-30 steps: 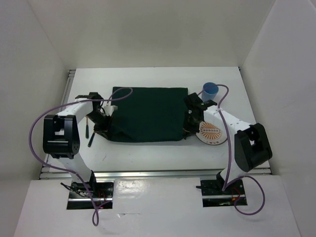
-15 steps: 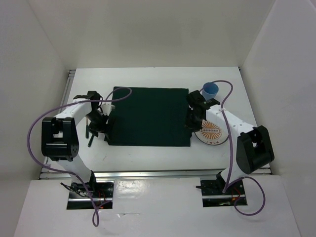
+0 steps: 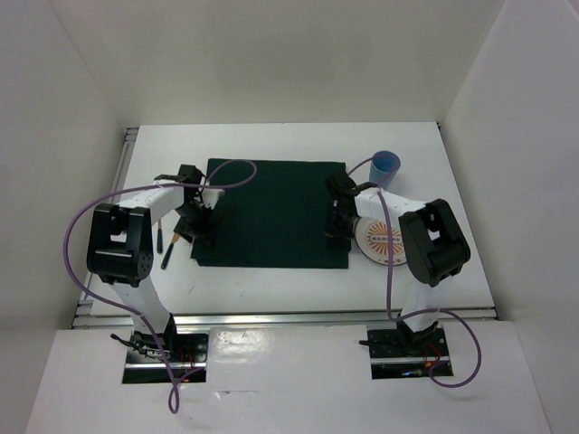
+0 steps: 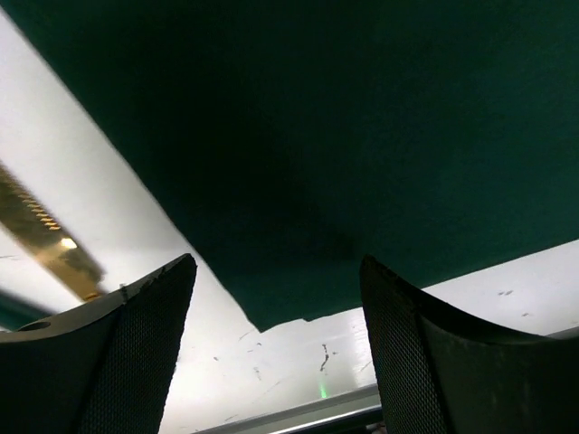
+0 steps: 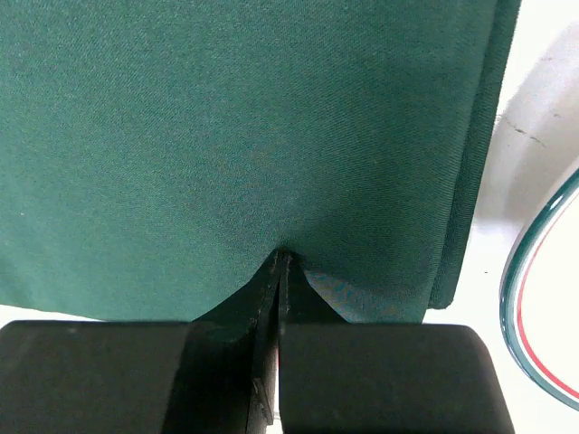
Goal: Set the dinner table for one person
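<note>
A dark green placemat (image 3: 271, 212) lies flat on the white dinner table (image 3: 271, 280). My left gripper (image 3: 197, 223) hovers over the mat's near left corner. In the left wrist view this gripper (image 4: 276, 264) is open, with the placemat's (image 4: 344, 136) corner lying between and beyond the fingers (image 4: 154, 334), untouched. My right gripper (image 3: 339, 221) is over the mat's right edge. In the right wrist view it (image 5: 282, 258) is shut, its tips resting on the placemat (image 5: 226, 136), which shows no wrinkles around them.
An orange-patterned plate (image 3: 384, 240) sits just right of the placemat, its rim (image 5: 543, 298) close to my right gripper. A blue cup (image 3: 385, 165) stands behind it. Dark-handled cutlery (image 3: 165, 240) lies left of the mat; a gold piece (image 4: 41, 237) shows there.
The placemat's near edge was bunched and now lies flat. My left gripper has opened and let the cloth go. My right gripper has closed and shifted left onto the mat.
</note>
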`<state>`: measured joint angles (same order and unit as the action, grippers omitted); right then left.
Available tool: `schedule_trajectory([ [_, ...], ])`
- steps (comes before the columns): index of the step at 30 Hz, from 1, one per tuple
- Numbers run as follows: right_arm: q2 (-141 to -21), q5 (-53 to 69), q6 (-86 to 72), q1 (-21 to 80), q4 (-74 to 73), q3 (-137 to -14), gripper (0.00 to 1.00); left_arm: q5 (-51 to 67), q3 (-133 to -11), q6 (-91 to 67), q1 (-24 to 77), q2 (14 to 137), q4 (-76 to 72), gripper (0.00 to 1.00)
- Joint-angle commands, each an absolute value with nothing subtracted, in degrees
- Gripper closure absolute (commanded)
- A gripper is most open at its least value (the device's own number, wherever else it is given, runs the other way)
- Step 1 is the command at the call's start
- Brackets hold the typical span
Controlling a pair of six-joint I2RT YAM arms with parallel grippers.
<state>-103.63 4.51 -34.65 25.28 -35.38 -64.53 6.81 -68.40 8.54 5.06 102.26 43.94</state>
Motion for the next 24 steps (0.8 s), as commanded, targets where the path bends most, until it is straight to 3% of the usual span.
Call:
schedule_trajectory([
  [1,-105.02,4.13,-36.04,25.05,-32.08,-61.79,1.0,8.17,-65.49,7.21,5.62,102.57,42.28,0.2],
  [13,-101.87,-2.19,-33.23,23.2,-33.13,-58.18,1.0,8.7,-58.54,9.05,10.28,101.43,43.42,0.22],
  [24,-99.15,-4.13,-27.6,22.5,-33.31,-61.61,1.0,10.11,-63.98,9.05,11.34,91.86,42.28,0.19],
])
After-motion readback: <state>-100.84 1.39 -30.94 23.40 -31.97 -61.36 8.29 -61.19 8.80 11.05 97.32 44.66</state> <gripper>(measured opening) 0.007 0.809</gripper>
